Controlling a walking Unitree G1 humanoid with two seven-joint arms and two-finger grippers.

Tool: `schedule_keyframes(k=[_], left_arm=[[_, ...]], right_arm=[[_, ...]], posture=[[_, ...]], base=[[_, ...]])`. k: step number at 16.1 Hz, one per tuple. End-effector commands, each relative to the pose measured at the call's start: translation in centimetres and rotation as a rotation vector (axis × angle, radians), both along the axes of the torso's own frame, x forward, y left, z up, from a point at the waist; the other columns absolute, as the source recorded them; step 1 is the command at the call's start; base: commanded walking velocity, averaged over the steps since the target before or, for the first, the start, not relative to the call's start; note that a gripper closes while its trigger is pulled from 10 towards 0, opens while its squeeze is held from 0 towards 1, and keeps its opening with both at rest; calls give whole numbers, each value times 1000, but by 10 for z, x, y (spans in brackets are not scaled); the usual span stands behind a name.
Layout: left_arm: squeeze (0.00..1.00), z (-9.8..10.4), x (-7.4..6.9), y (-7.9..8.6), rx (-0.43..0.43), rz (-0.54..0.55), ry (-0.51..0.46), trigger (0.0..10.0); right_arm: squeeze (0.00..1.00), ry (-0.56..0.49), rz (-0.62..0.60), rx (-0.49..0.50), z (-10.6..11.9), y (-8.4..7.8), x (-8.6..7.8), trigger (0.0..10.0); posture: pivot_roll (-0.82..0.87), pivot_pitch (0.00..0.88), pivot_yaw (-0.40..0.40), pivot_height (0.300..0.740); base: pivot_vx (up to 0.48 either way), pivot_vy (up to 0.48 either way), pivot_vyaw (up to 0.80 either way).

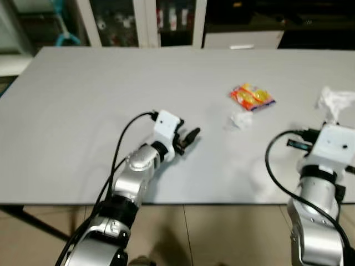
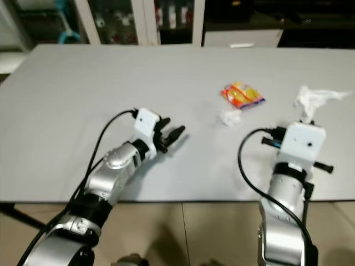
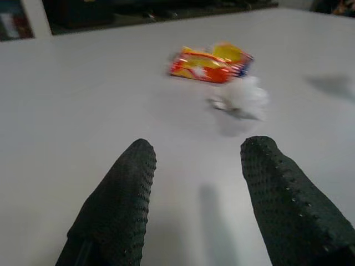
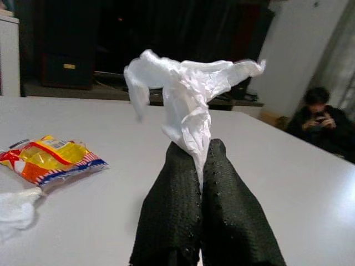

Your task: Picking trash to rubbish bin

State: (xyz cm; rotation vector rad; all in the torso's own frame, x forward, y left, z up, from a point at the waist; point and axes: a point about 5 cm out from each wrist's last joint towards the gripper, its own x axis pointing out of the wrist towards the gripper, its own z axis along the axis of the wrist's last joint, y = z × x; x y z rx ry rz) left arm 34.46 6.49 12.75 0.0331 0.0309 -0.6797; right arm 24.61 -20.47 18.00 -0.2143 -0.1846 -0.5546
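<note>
Tissue [image 4: 188,94] stuck up from your right gripper [image 4: 202,160], pinched tight for carrying; your left gripper [image 3: 197,166] waited open, wrapper [image 3: 209,62] ahead.

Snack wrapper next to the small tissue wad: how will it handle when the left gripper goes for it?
The wrapper looks flat and crinkled, so probably light and floppy. Its glossy film may slide on the smooth table rather than lift. The open left gripper would likely need to pinch a raised edge; the wad lies close by.
</note>
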Motion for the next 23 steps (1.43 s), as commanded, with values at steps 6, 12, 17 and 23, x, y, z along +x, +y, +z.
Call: schedule_keyframes(k=[6, 12, 17, 23], left_arm=[[0, 1, 1, -8, 13, -32, 1, 10000], [0, 1, 4, -6, 23, -32, 4, 10000], [0, 2, 7, -6, 16, -13, 1, 10000], [0, 9, 18, 3, 22, 82, -39, 10000]], right_arm=[[0, 11, -31, 13, -2, -3, -1, 10000], [0, 25, -40, 23, -6, -4, -3, 10000], [0, 47, -36, 34, -9, -3, -2, 10000], [0, 170, 73, 148, -36, 17, 1, 10000]], posture=[[132, 111, 20, 740], [128, 112, 26, 740], [123, 110, 23, 740], [114, 137, 34, 740]], base=[[0, 0, 0], [0, 0, -754], [0, 0, -800], [0, 0, -133]])
